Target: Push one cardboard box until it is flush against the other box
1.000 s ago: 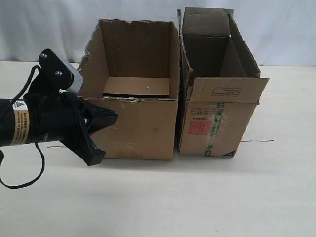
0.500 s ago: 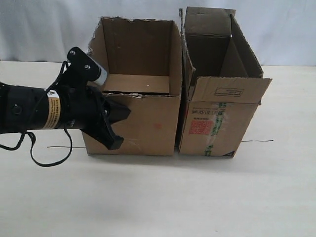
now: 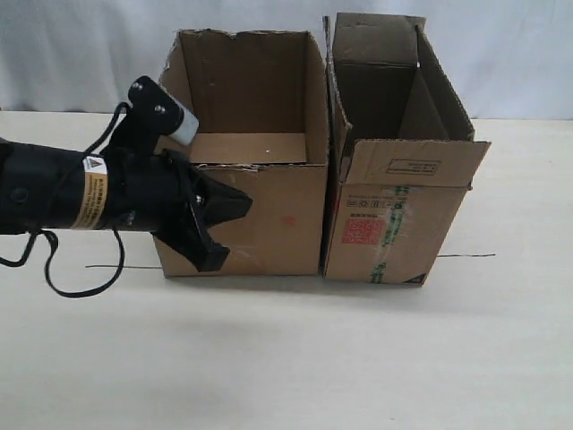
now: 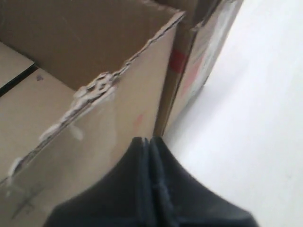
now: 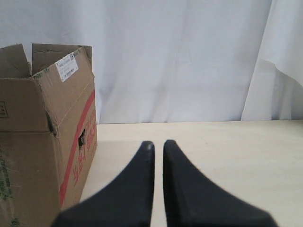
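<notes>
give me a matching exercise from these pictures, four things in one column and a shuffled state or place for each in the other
1 wide box
2 narrow box
3 left gripper
4 right gripper

A red square label on its front
B fingers together, in front of the wide box's front face
C ragged top edge, no flaps
D holds nothing, apart from the narrow box

Pairs: 1-C, 2-A, 3-B, 4-D

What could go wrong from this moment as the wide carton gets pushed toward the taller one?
The left gripper, shut, works at the front-left of the cardboard box, so a push may twist it rather than close squarely. The other box is unbraced: the right gripper hangs apart from it, so it might slide away.
</notes>
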